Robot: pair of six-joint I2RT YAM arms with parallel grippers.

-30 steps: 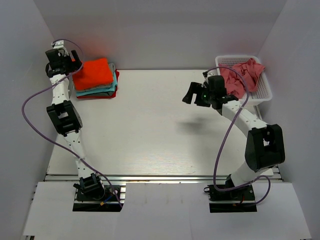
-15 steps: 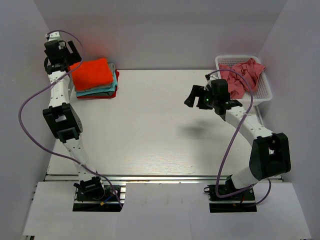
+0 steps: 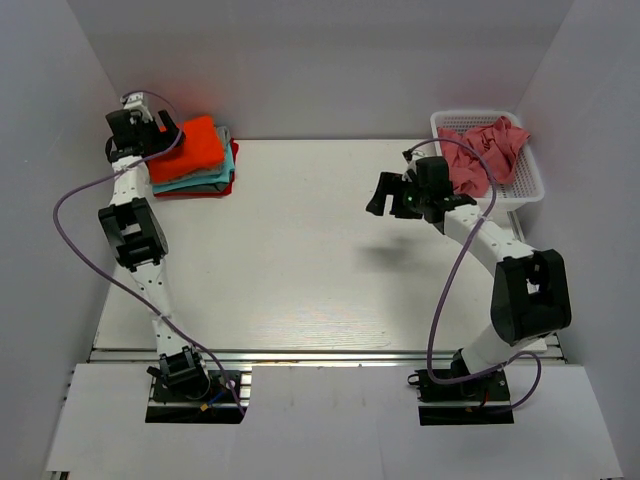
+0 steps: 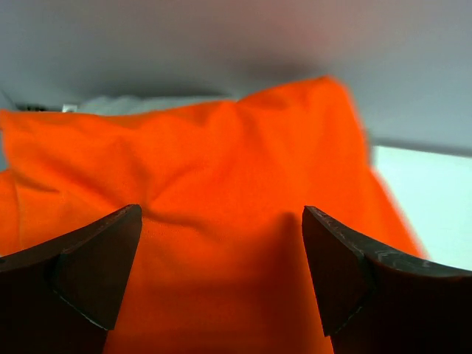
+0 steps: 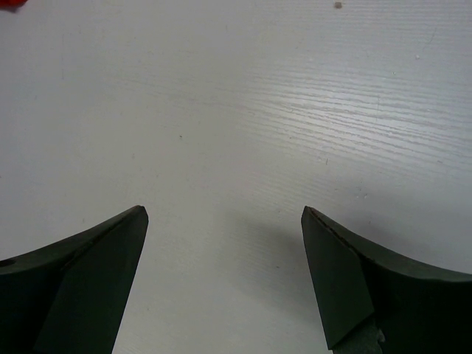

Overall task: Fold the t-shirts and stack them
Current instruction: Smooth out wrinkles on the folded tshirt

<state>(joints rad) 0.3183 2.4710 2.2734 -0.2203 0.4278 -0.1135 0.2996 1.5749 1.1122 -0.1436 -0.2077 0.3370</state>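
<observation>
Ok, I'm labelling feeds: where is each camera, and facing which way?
Top external: above and behind the bases, looking down at the table; both arms show.
Left wrist: on the left gripper, facing the orange-red t-shirt; open fingers show.
Right wrist: on the right gripper, facing the table; open fingers show.
Shared: top and left wrist see that t-shirt.

Top t-shirt (image 3: 190, 145) bright orange-red; teal shirt (image 3: 207, 179), red shirt (image 3: 198, 192) beneath. Basket (image 3: 533, 180) white mesh; pink shirt (image 3: 485, 150) dusty, plain. Tabletop (image 3: 300, 260) white, faint grain. Cables (image 3: 72, 200) purple; fingers (image 5: 74, 287) black.
</observation>
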